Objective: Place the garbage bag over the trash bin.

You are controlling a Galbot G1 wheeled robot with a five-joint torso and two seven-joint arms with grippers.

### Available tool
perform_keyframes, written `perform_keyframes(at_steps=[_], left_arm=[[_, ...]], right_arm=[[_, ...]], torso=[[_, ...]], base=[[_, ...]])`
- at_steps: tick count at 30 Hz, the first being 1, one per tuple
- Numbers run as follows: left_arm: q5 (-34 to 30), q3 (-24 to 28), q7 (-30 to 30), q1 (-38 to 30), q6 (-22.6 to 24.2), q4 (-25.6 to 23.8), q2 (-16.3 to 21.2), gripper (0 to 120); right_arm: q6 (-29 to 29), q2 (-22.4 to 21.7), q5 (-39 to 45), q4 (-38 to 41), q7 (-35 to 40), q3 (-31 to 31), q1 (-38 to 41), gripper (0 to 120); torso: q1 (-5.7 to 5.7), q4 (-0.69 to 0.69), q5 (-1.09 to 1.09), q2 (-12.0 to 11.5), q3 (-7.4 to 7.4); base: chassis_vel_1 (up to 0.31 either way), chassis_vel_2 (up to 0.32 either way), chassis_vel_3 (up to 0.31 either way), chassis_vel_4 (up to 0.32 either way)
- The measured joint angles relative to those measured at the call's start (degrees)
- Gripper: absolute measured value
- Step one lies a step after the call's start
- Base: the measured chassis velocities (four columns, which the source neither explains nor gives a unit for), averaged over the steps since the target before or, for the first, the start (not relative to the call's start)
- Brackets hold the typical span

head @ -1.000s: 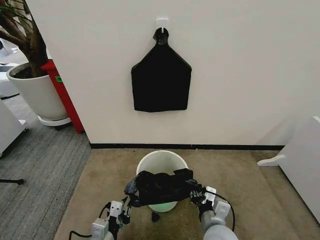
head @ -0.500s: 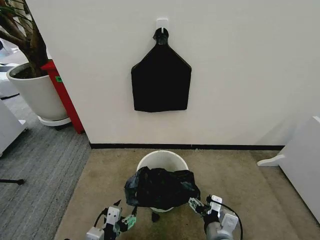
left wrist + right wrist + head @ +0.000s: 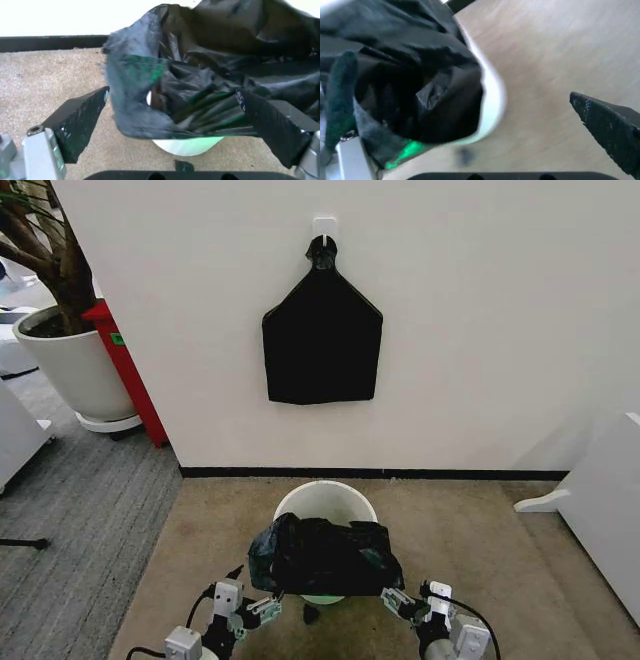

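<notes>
Black, glossy garbage bag [image 3: 322,555] lay slumped over the trash bin's [image 3: 325,502] near rim, far rim bare. Left gripper [image 3: 252,612] and right gripper [image 3: 404,604] flanked it, fingers wide, holding nothing. Loosely draped, it risked sliding off.

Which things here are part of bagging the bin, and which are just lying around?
Part of the job:
garbage bag
trash bin
left tool, open
right tool, open

Just around:
black bundle on wall hook
plant pot
red stand
</notes>
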Motion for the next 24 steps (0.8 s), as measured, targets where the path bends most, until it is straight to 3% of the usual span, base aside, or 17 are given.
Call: perform_keyframes(at_steps=[2, 8, 12, 15, 16, 19, 24], left_arm=[[0.0, 0.0, 0.0, 0.1, 0.1, -0.3, -0.3, 100], [0.1, 0.0, 0.0, 0.4, 0.1, -0.9, -0.6, 100], [0.0, 0.2, 0.0, 0.1, 0.4, -1.1, -0.9, 100], [0.0, 0.6, 0.2, -0.3, 0.6, -0.9, -1.1, 100], [-0.1, 0.7, 0.2, -0.5, 0.7, -0.6, -1.2, 100], [-0.1, 0.7, 0.3, -0.7, 0.7, -0.5, -1.2, 100], [-0.2, 0.7, 0.6, -0.9, 0.7, 0.1, -1.5, 100]], right_arm=[[-0.3, 0.5, 7.8, 2.1, 0.2, 1.7, -0.1, 100], [-2.6, -0.5, 15.8, 4.4, -1.6, 5.7, -1.6, 100], [-2.9, -1.0, 11.3, 1.9, -3.2, 5.1, -1.4, 100], [-2.4, -1.1, 1.8, -2.3, -5.5, 3.4, -1.1, 100], [0.6, -1.0, -4.4, -4.9, -9.9, 2.8, -1.5, 100], [2.3, -0.7, -4.5, -5.4, -14.0, 3.0, -2.2, 100], [0.4, -1.0, 3.7, -2.7, -15.4, 3.5, -3.3, 100]], torso=[[0.00, 0.00, 0.00, 0.0, 0.00], [0.00, -0.01, -0.01, 0.0, 0.00], [0.00, -0.01, -0.01, 0.0, 0.00], [0.00, -0.01, 0.00, 0.0, 0.00], [0.00, -0.01, 0.01, 0.0, 0.00], [0.00, -0.01, 0.00, 0.0, 0.00], [0.00, -0.01, 0.00, 0.0, 0.00]], base=[[0.000, 0.000, 0.000, 0.000], [0.000, 0.000, 0.000, 0.000], [0.000, 0.000, 0.000, 0.000], [0.000, 0.000, 0.000, 0.000], [0.000, 0.000, 0.000, 0.000], [0.000, 0.000, 0.000, 0.000], [0.000, 0.000, 0.000, 0.000]])
